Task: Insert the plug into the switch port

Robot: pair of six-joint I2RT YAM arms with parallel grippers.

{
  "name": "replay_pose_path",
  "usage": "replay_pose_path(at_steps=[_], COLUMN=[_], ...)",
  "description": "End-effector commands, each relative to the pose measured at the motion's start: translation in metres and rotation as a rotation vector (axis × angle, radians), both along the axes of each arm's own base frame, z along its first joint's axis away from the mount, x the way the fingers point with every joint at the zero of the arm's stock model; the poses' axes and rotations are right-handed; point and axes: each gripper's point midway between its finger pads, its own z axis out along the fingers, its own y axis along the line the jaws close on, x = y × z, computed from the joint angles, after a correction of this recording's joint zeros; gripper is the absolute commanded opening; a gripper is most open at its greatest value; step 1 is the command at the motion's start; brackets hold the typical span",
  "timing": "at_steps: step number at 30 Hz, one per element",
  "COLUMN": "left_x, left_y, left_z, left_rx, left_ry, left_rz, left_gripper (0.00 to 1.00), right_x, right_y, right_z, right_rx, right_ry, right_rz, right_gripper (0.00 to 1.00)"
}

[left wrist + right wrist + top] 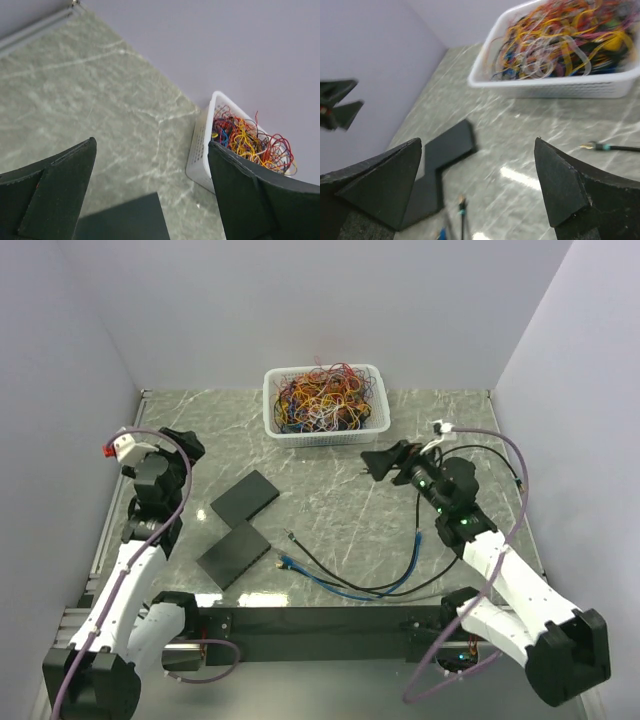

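Right gripper [477, 150] spread wide, empty; left gripper [150, 150] likewise.
Plug [462, 201] lies loose just below right gripper, switch [447, 147] to its left: looks staged for pickup.

I'm looking at a grey marbled worktop [330, 510]. A white basket [322, 437] of tangled wires sits at the middle of its far edge. Left of centre lie a far box [244, 496] and a near box [233, 553], both flat and black, their corners close together. By the middle of the near edge, a black cable [310, 550] and a blue cable [415, 550] curve loosely and cross.
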Motion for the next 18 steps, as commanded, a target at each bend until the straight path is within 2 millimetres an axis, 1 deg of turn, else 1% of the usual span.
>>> replay_pose_path(at_steps=[1, 2, 4, 5, 6, 7, 8, 9, 10, 12, 13, 14, 15, 16, 17, 18], left_x=[-0.011, -0.012, -0.018, -0.024, -0.028, -0.030, -0.034, -0.037, -0.040, -0.041, -0.039, -0.039, -0.036, -0.033, -0.031, -0.031], left_y=[-0.008, -0.018, -0.032, -0.035, -0.044, -0.054, -0.064, -0.072, -0.079, -0.091, -0.089, -0.084, -0.078, -0.069, -0.061, -0.059], left_z=[0.031, 0.030, 0.032, 0.028, 0.028, 0.033, 0.039, 0.039, 0.040, 0.031, 0.045, 0.019, 0.015, 0.011, -0.005, -0.014], left_rx=[-0.091, -0.073, -0.075, -0.104, -0.109, -0.078, -0.055, -0.065, -0.063, -0.028, 0.016, 0.018, 0.038, 0.070, 0.109, 0.119], left_ry=[0.005, 0.024, 0.048, 0.078, 0.085, 0.066, 0.047, 0.049, 0.064, 0.136, 0.144, 0.276, 0.315, 0.345, 0.411, 0.438], left_rz=[-0.028, -0.087, -0.170, -0.182, -0.236, -0.302, -0.369, -0.416, -0.464, -0.550, -0.551, -0.534, -0.511, -0.463, -0.443, -0.439], left_gripper=[0.99, 0.99, 1.00, 0.99, 0.99, 0.99, 0.99, 0.99, 0.99, 0.95, 0.96, 0.98, 0.98, 0.98, 0.97, 0.96], right_x=[-0.018, -0.027, -0.039, -0.050, -0.048, -0.052, -0.056, -0.062, -0.066, -0.075, -0.079, -0.079, -0.078, -0.079, -0.080, -0.078], right_y=[0.010, 0.023, 0.035, 0.048, 0.044, 0.045, 0.048, 0.054, 0.055, 0.067, 0.072, 0.074, 0.080, 0.084, 0.089, 0.095], right_z=[0.042, 0.051, 0.047, 0.044, 0.040, 0.032, 0.027, 0.021, 0.013, -0.002, -0.012, -0.020, -0.037, -0.046, -0.056, -0.075], right_rx=[-0.024, -0.026, -0.077, -0.098, -0.129, -0.167, -0.197, -0.243, -0.279, -0.326, -0.346, -0.360, -0.393, -0.413, -0.433, -0.471], right_ry=[-0.067, -0.073, -0.044, -0.032, -0.022, 0.006, 0.014, 0.015, 0.029, 0.040, 0.060, 0.077, 0.116, 0.138, 0.156, 0.198], right_rz=[-0.019, 0.019, 0.060, 0.102, 0.061, 0.059, 0.063, 0.088, 0.092, 0.157, 0.184, 0.189, 0.198, 0.206, 0.215, 0.222], right_gripper=[1.00, 1.00, 1.00, 1.00, 1.00, 1.00, 1.00, 0.99, 0.99, 1.00, 1.00, 1.00, 1.00, 1.00, 1.00, 1.00])
